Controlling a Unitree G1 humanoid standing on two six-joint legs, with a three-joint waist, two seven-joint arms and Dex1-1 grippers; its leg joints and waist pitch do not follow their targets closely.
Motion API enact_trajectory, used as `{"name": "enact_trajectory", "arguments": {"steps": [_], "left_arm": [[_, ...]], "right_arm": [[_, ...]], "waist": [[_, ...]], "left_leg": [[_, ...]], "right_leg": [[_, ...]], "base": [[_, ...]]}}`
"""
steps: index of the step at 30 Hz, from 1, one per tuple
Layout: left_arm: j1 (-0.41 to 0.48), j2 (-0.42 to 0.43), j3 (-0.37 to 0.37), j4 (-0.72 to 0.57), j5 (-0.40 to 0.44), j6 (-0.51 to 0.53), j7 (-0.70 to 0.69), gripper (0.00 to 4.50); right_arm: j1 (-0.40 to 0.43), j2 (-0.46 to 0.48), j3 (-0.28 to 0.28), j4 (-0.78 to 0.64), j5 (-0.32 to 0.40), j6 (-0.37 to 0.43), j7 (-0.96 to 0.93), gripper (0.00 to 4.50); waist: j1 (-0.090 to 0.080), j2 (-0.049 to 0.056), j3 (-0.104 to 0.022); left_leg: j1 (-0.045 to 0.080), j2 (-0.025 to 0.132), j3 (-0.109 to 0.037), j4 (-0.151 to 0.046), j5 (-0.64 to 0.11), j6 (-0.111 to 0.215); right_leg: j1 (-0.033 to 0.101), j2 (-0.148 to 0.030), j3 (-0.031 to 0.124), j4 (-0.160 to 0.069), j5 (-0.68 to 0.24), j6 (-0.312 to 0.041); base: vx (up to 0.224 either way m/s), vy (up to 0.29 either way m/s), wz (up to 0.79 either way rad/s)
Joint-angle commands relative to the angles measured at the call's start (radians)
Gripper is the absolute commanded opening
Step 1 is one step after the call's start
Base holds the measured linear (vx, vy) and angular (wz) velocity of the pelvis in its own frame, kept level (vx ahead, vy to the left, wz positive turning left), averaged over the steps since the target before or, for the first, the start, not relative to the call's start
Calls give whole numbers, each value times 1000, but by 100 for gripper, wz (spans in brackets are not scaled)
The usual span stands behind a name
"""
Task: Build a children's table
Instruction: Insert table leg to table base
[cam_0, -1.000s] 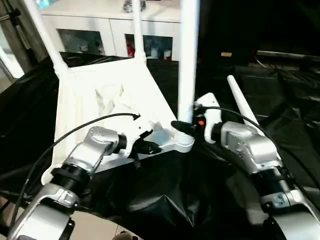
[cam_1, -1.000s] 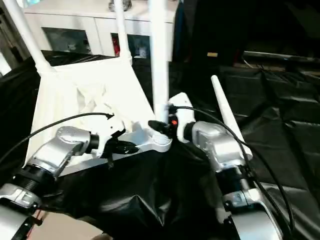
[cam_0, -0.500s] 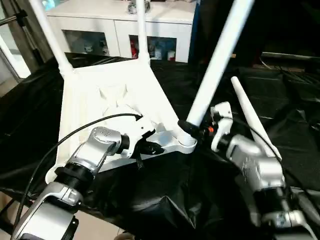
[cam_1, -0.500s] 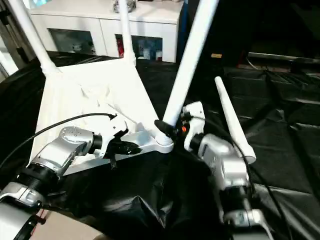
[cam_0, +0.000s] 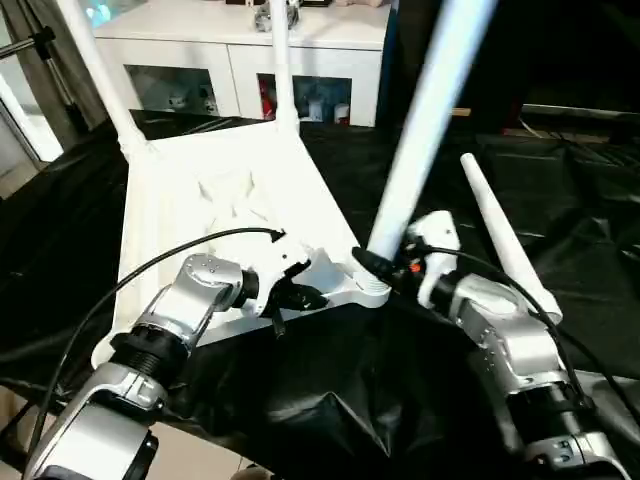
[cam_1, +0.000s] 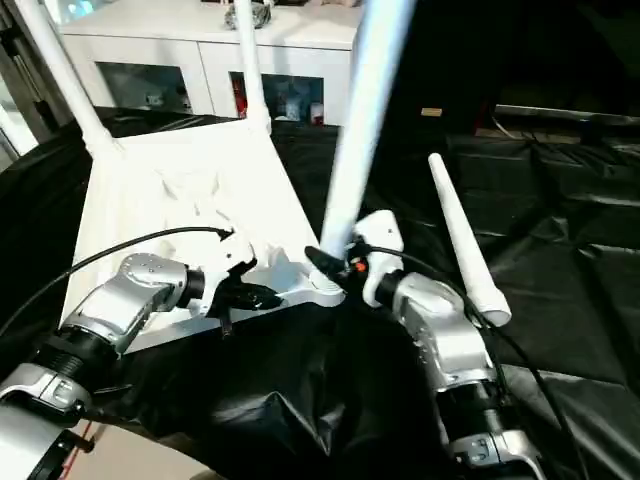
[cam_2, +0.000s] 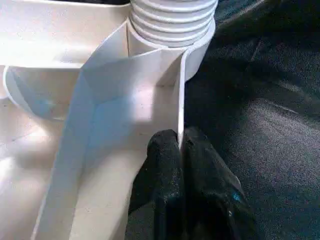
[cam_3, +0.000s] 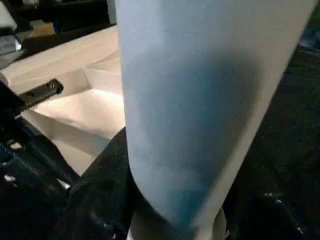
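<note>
The children's table top lies upside down on black cloth, ribbed side up. Two white legs stand in its far corners. My left gripper is shut on the thin rim wall of the near edge, right beside the ribbed near right corner socket. At that socket, my right gripper is shut around the foot of a third leg, which leans up and to the right. The right wrist view shows this leg close up. Another leg lies loose on the cloth to the right.
A white cabinet with glass doors stands behind the table. Wrinkled black cloth covers the work surface and hangs over its near edge. A metal stand rises at the far left. A black cable loops over my left forearm.
The leg in my right gripper stood upright, tipped far to the right, and now leans less steeply at the socket. My right forearm has swung with it. The left gripper keeps its hold.
</note>
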Motion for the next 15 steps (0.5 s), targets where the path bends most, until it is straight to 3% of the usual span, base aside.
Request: {"name": "enact_trajectory", "arguments": {"steps": [1, 7, 11, 15], "left_arm": [[-50, 6, 45, -9, -5, -24, 19, 0], [-45, 7, 43, -14, -4, -28, 12, 0], [-44, 11, 35, -21, -2, -39, -14, 0], [-50, 19, 18, -34, -2, -53, -55, 0]], "right_arm": [[30, 4, 67, 70, -36, 71, 33, 191], [-3, -1, 85, 152, -49, 60, 68, 191], [-29, 1, 86, 221, -55, 14, 112, 191], [-48, 4, 87, 280, -52, -47, 177, 191]], "waist": [[-5, -7, -61], [-13, -8, -57], [-25, -9, -55], [-32, -8, -58]], "left_leg": [[18, 27, -19, -74, -350, 8], [20, 27, -21, -76, -384, 6], [23, 26, -22, -74, -409, 7], [20, 31, -26, -79, -414, 11]], "right_leg": [[34, -74, 45, -115, -536, -94], [30, -74, 42, -120, -562, -87], [26, -75, 38, -126, -601, -79], [30, -76, 38, -122, -563, -94]], "base": [[0, 0, 0], [0, 0, 0], [0, 0, 0], [0, 0, 0]]}}
